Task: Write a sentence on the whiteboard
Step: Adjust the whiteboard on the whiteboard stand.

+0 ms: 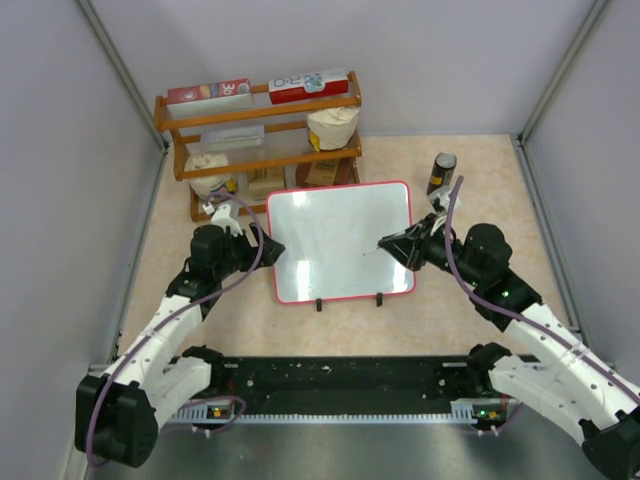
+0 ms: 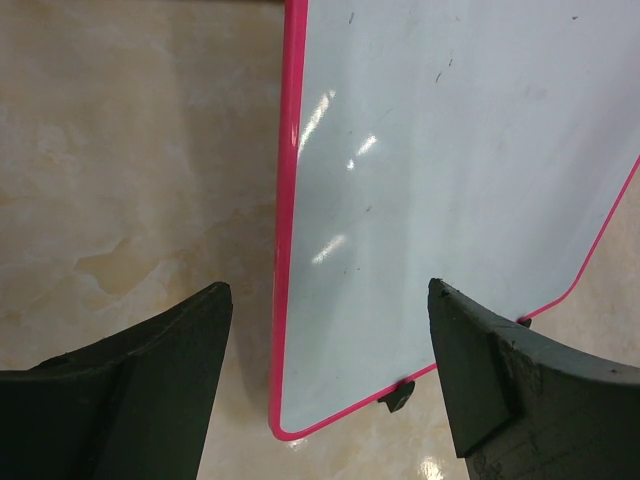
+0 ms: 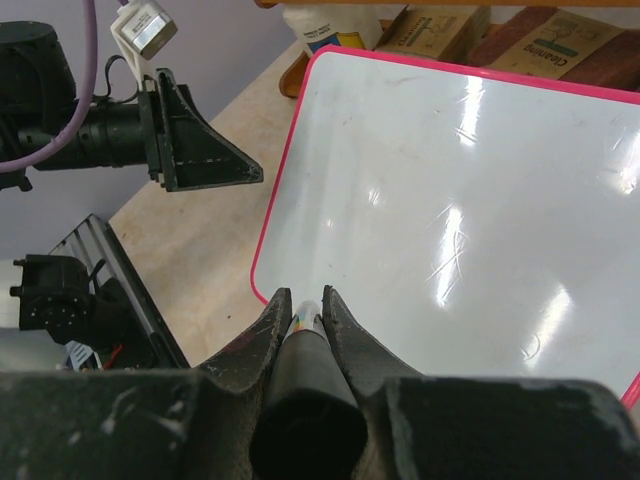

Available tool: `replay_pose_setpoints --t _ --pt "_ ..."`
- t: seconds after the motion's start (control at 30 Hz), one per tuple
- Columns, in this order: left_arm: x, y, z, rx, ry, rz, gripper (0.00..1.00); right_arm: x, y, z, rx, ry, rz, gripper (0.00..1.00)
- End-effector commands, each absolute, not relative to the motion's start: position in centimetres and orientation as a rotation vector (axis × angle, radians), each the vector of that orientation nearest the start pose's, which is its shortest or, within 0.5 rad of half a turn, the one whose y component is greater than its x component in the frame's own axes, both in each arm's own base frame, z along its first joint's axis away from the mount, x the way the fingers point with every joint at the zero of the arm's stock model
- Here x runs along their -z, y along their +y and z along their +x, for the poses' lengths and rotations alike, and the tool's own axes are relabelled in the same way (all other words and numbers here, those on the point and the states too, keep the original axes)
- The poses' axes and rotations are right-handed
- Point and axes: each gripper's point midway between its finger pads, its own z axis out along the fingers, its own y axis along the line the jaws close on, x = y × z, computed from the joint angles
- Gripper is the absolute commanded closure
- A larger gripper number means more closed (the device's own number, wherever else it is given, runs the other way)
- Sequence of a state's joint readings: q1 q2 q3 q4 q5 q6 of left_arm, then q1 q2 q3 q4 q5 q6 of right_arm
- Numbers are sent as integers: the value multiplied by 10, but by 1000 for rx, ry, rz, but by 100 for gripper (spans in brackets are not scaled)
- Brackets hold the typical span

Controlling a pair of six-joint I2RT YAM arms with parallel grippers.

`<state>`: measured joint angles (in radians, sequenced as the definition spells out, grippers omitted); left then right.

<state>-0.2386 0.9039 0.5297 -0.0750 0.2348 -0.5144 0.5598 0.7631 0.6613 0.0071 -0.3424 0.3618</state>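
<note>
The whiteboard (image 1: 340,238) stands in the middle of the desk (image 1: 460,310), tilted back on its two small black clip feet (image 1: 319,304), with its far edge just in front of a wooden rack (image 1: 260,112) of boxes and bags. My right claw (image 3: 305,300) is closed tight on a black marker (image 3: 305,395), its two fingers pinching the barrel near the tip. From above, that tip hangs over the right half of the board, though I cannot tell whether it touches the glossy surface. The white face shows glare and only a few faint specks. My left claw (image 1: 264,250) is spread wide and holds nothing. It sits just beside the board's left pink edge, which runs between my two dark fingers (image 2: 150,370) in the left wrist view. A dark can (image 1: 441,172) stands near the board's far right corner.
</note>
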Motion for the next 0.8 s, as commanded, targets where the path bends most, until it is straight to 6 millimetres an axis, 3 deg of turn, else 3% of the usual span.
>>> replay_pose_setpoints --t 0.0,0.23,0.6,0.73,0.77 --pt "-178 -142 302 786 1985 -87 18 -283 225 225 -977 1647 -446 100" --pt "-184 -159 316 896 1965 -27 19 -286 225 223 -985 1640 -451 100" --pt "-164 -127 328 875 1964 -89 18 -285 222 221 -972 1639 -452 100" --pt "-171 -129 330 990 1903 -49 18 -284 224 221 -982 1645 -461 100" --pt "-182 -132 333 1010 1849 -5 18 -282 225 222 -982 1648 -463 100"
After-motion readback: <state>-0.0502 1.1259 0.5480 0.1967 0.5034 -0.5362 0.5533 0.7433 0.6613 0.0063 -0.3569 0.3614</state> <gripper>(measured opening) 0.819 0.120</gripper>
